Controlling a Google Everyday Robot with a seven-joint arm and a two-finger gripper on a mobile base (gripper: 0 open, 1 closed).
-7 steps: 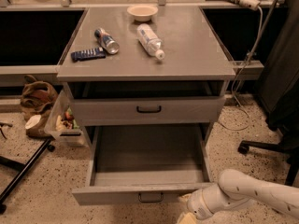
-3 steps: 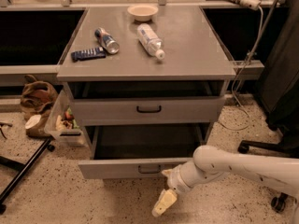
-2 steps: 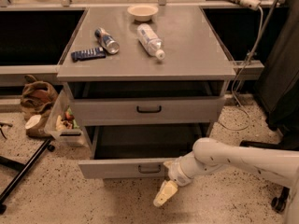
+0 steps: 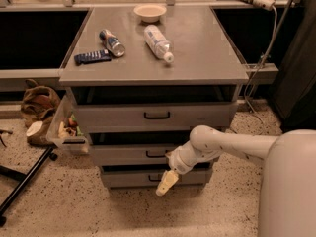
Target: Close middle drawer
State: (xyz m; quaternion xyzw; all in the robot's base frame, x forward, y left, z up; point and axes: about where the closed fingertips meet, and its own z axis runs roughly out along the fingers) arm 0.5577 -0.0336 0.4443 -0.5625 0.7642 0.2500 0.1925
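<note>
The middle drawer [image 4: 121,155] is matt grey metal; the gripper [image 4: 166,183] below its front looks smooth cream plastic.

The single camera sits high on the robot's side, looking down and forward at the drawer fronts from fairly near, with the worktop [image 4: 197,58] filling the upper frame. The arm [image 4: 232,144] enters from the lower right. It places the gripper [image 4: 167,181] low at centre, just below the middle drawer [image 4: 118,155].
</note>
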